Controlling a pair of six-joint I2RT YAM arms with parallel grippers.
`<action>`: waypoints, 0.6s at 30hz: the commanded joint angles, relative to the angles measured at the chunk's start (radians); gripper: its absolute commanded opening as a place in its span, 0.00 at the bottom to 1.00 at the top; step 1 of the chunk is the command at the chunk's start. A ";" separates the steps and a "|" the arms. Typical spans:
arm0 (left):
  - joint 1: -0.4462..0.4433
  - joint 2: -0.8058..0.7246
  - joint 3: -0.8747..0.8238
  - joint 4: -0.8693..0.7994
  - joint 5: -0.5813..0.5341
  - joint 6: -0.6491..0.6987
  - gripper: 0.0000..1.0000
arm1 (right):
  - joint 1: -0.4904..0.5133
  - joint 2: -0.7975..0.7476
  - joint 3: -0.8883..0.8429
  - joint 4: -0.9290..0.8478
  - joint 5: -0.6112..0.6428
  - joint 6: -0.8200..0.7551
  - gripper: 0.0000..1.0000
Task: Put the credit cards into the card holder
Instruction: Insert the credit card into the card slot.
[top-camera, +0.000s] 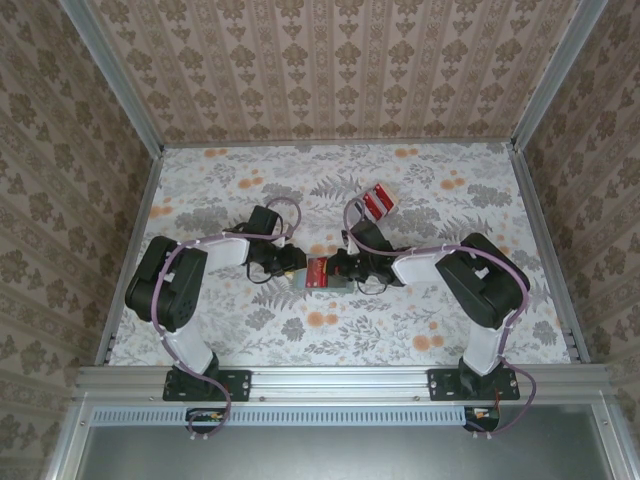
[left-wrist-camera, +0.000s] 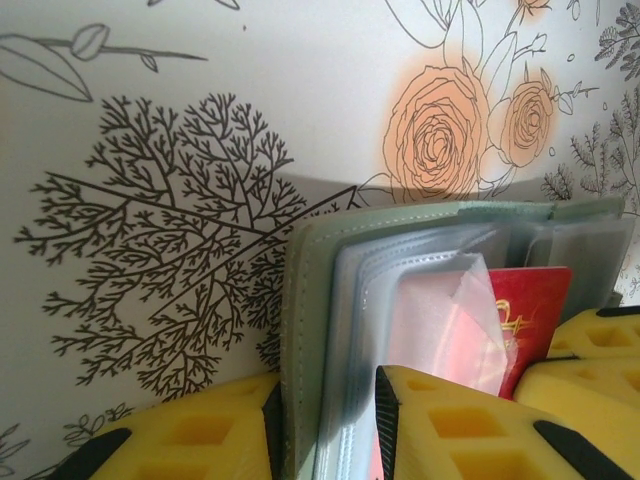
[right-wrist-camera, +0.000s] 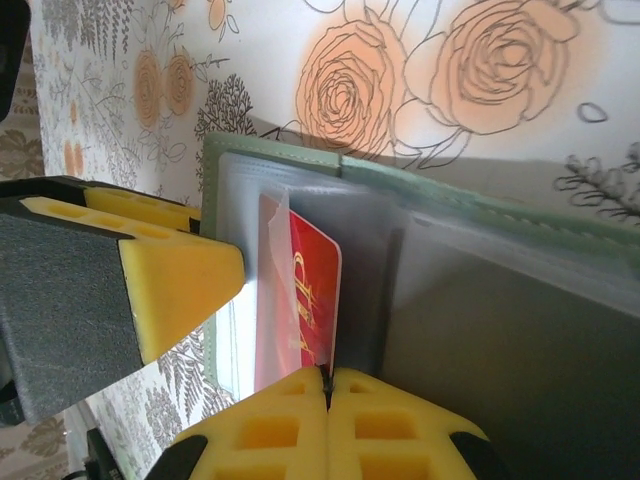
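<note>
**Overhead view.** The card holder is sitting between the two grippers over the floral table. Whether it is resting on the cloth cannot be told. The left gripper is meeting the holder at its left edge and the right gripper at its middle. Spare cards, red and white, are lying on the table beyond the holder, to its far right and well apart from it.

**Left wrist view.** The left gripper is standing narrow. Its fingers are straddling the holder's grey-green cover together with some of the clear sleeves. One finger is standing outside the cover and the other is lying among the sleeves.

**Right wrist view.** The right gripper is standing fully closed, pinching the near edge of a red card. The card is standing partly inside a sleeve, close behind the holder's cover edge. The left gripper's yellow finger is pressing on the holder just beside the card.
</note>
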 joint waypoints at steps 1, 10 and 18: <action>-0.051 0.072 -0.013 0.044 -0.009 -0.009 0.32 | 0.039 0.037 0.058 -0.049 0.064 0.001 0.02; -0.039 0.017 -0.033 0.025 -0.029 -0.018 0.34 | 0.048 -0.003 0.076 -0.155 0.108 -0.051 0.16; 0.018 -0.108 0.009 -0.079 -0.048 0.008 0.41 | 0.024 -0.160 0.082 -0.326 0.147 -0.141 0.32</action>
